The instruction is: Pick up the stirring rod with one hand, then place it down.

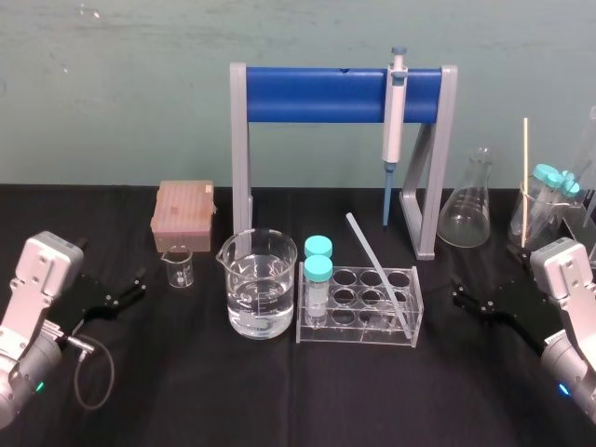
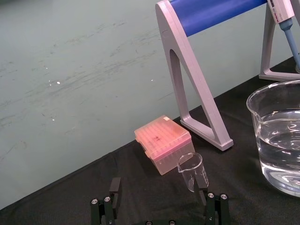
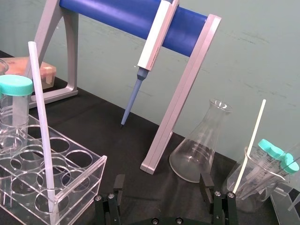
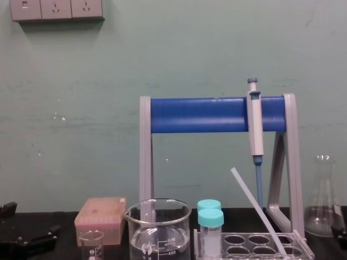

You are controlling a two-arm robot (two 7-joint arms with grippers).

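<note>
Glass stirring rod (image 1: 377,272) leans in rack (image 1: 358,333); left gripper (image 1: 135,287), right gripper (image 1: 459,291) gape well clear.

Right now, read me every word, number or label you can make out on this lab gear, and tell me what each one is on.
"500": graduation mark on the large beaker, chest view.
"400": just below it on the same beaker.
Print on the front capped tube: too blurred to read.
Markings on the small beaker: too small to read.
Dark mark on the pink tip box: unreadable.
</note>
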